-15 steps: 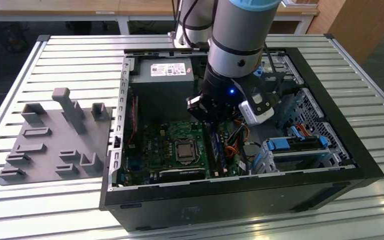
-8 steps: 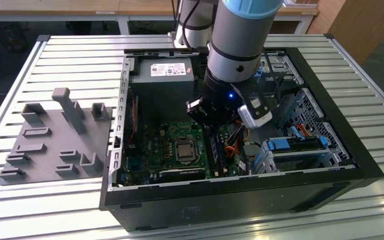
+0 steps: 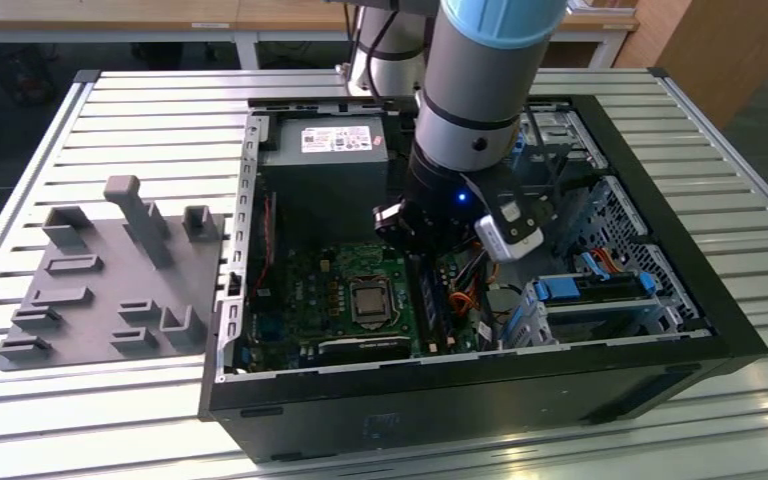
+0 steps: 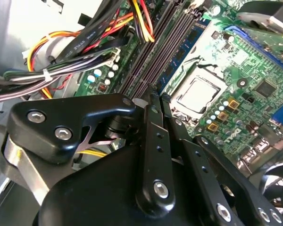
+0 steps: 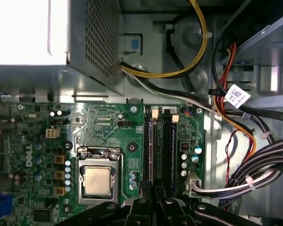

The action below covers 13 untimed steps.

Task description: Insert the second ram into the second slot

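Green motherboard [image 5: 108, 136] dotted with gold and pale-blue components, silver processor [image 5: 96, 181] at centre. Black memory slots [image 5: 158, 146] in parallel dark stripes, tipped with pale tan latches. Black gripper [image 4: 153, 101] with silver screw heads. Yellow, orange, red and black cables [image 4: 85, 37] bundled with white ties. Perforated grey power supply [image 5: 92, 42]. Black computer case [image 3: 491, 400] on ribbed silver table [image 3: 117, 110]. Plain grey fixture plate [image 3: 104, 280]. Light-blue drive latches [image 3: 584, 290]. Silver-grey arm [image 3: 478, 90], light-blue band on top.

Second ram [image 5: 149, 155]: long, thin dark stick, standing on edge in the memory slots
Place: just beside the processor socket
One end: hidden under the pincer
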{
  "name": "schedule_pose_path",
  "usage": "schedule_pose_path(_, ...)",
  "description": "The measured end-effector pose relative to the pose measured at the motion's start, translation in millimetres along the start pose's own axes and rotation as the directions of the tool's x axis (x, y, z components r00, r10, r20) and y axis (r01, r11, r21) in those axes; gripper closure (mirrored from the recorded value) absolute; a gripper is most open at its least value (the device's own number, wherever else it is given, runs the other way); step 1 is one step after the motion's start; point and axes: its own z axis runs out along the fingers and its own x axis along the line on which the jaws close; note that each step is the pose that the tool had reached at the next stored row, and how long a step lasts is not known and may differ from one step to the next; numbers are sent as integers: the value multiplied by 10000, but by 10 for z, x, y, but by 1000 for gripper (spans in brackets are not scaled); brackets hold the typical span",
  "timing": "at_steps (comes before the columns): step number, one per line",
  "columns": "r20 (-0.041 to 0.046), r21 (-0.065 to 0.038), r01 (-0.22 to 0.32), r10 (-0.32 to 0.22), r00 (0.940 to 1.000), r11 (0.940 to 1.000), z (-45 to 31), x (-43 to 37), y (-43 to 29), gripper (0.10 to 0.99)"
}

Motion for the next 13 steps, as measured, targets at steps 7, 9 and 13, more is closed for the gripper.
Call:
schedule_pose_path(7,-24,-5,-131,131,9999,9999,101,-5,-11,949)
schedule_pose_path(9,-41,-3,-127,127,9999,9999,105,-5,-11,949)
schedule_pose_path(13,-42,-4,-126,126,9999,9999,106,-5,-11,949)
